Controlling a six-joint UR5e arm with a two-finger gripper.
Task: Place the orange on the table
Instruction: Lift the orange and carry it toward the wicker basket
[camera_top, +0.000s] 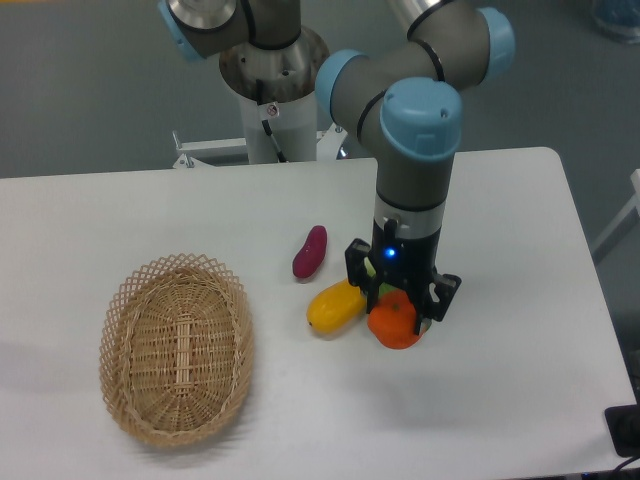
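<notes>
Trouble is looming from height: the orange (393, 321) is held well above the tabletop (500, 260), clear of the yellow fruit (335, 305), so opening fingers may be nudging it rolling. The arm is pointing down at a slant, its hand (400, 300) holding the orange, fingers straddling it.

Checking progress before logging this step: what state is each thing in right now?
orange: in the air, held between the gripper fingers
gripper: raised above the table, holding the orange
yellow fruit: lying on the table
purple fruit: lying apart
basket: empty
</notes>
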